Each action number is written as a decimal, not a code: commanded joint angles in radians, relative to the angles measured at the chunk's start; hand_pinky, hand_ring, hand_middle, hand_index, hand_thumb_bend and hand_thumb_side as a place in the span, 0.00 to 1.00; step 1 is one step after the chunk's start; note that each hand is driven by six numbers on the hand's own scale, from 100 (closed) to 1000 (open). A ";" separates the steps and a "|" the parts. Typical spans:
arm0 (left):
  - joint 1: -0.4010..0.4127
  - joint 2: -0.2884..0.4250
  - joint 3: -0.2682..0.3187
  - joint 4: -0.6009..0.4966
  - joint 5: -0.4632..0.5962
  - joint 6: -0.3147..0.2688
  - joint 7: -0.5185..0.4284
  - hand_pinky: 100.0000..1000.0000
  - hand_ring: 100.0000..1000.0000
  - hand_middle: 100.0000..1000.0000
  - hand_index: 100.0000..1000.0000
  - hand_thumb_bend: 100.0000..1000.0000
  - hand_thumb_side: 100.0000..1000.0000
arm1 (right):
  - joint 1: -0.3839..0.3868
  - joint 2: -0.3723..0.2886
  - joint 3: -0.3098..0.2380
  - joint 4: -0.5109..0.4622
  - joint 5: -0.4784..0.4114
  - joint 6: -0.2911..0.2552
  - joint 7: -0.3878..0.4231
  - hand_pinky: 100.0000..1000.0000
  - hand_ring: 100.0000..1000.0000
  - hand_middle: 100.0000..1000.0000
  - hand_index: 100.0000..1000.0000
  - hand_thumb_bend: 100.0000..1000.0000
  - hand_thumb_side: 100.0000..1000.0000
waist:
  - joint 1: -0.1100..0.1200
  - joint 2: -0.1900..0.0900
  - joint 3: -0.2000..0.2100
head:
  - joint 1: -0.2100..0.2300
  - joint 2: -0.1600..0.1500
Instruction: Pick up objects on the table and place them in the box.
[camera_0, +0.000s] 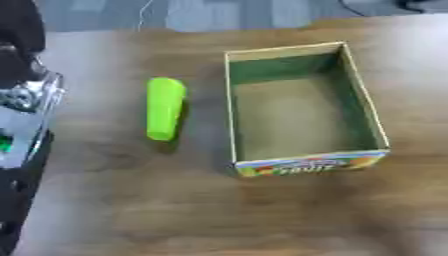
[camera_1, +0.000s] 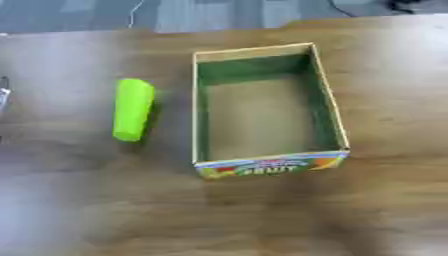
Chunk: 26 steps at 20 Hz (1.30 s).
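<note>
A bright green cup (camera_0: 164, 107) lies flat on the wooden table (camera_0: 131, 210), its long side running front to back. Just right of it, a small gap away, stands an open cardboard box (camera_0: 378, 125) with green inner walls and a colourful "FRUIT" print on its near side (camera_0: 306, 166). Nothing lies inside the box. Black and silver parts of my left arm (camera_0: 24, 95) show at the left edge, apart from the green cup. Of my hands, only the left shows.
The table's far edge (camera_0: 105, 31) runs along the top, with grey floor and a cable beyond it. Bare wood surrounds the box in front and to its right.
</note>
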 joint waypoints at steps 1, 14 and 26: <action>-0.009 0.012 0.011 -0.018 -0.015 -0.002 0.004 0.63 0.71 0.73 0.82 0.43 1.00 | -0.020 -0.007 -0.007 -0.013 0.008 0.000 -0.006 0.59 0.78 0.80 0.83 0.00 1.00 | 0.000 -0.014 0.003 | 0.010 0.001; 0.003 0.011 0.015 -0.018 -0.029 0.008 0.003 0.62 0.71 0.72 0.82 0.44 1.00 | -0.021 -0.010 -0.005 -0.013 0.017 0.003 -0.001 0.59 0.76 0.80 0.83 0.00 1.00 | 0.007 -0.018 -0.002 | 0.007 0.001; 0.080 0.054 -0.028 -0.018 0.031 0.201 -0.039 0.54 0.66 0.71 0.86 0.84 0.84 | -0.010 -0.023 -0.001 -0.013 0.022 0.008 0.002 0.57 0.76 0.80 0.83 0.00 1.00 | 0.021 -0.015 0.002 | 0.011 0.001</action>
